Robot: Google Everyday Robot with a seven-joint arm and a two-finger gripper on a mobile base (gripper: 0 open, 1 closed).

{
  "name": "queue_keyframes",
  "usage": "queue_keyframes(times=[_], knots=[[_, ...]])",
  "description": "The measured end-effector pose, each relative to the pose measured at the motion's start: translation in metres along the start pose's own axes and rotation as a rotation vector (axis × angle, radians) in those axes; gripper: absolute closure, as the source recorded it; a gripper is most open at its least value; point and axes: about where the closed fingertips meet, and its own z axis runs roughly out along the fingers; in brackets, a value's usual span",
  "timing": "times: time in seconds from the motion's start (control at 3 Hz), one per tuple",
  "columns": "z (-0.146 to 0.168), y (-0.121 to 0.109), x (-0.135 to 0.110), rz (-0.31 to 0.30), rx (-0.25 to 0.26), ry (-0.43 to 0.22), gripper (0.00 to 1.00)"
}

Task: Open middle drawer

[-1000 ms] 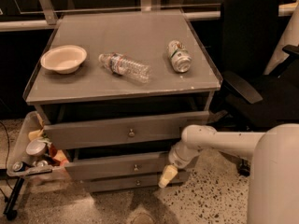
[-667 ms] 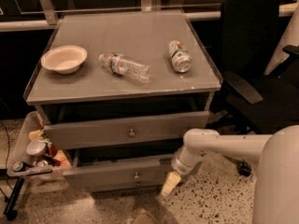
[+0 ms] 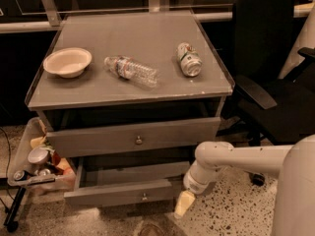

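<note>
The grey cabinet (image 3: 133,90) has three drawers. The middle drawer (image 3: 123,193) is pulled well out toward me, its flat low front with a small round knob (image 3: 144,196) low in the camera view and its inside showing dark. My gripper (image 3: 184,203) is at the right end of that drawer front, close to the floor, on the white arm (image 3: 231,159) coming in from the right. The taller top drawer (image 3: 135,136) with its knob (image 3: 139,140) stands slightly out above. The bottom drawer is hidden under the middle one.
On the cabinet top lie a cream bowl (image 3: 67,62), a plastic bottle (image 3: 131,71) on its side and a can (image 3: 189,59) on its side. A black office chair (image 3: 268,82) stands at the right. A cluttered clear bin (image 3: 37,163) is at the left.
The middle drawer has slid further out toward me, and my gripper has moved forward with its right end.
</note>
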Motion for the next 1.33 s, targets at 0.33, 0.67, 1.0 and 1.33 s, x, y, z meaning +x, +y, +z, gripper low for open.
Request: queue_keyframes(times=[0.33, 0.67, 1.0, 1.33], knots=[[-0.002, 0.017, 0.014, -0.001, -0.033, 0.037, 0.0], [-0.001, 0.039, 0.023, -0.018, -0.113, 0.064, 0.0], [-0.012, 0.07, 0.032, -0.052, -0.22, 0.086, 0.0], [-0.024, 0.091, 0.042, -0.04, -0.271, 0.097, 0.0]])
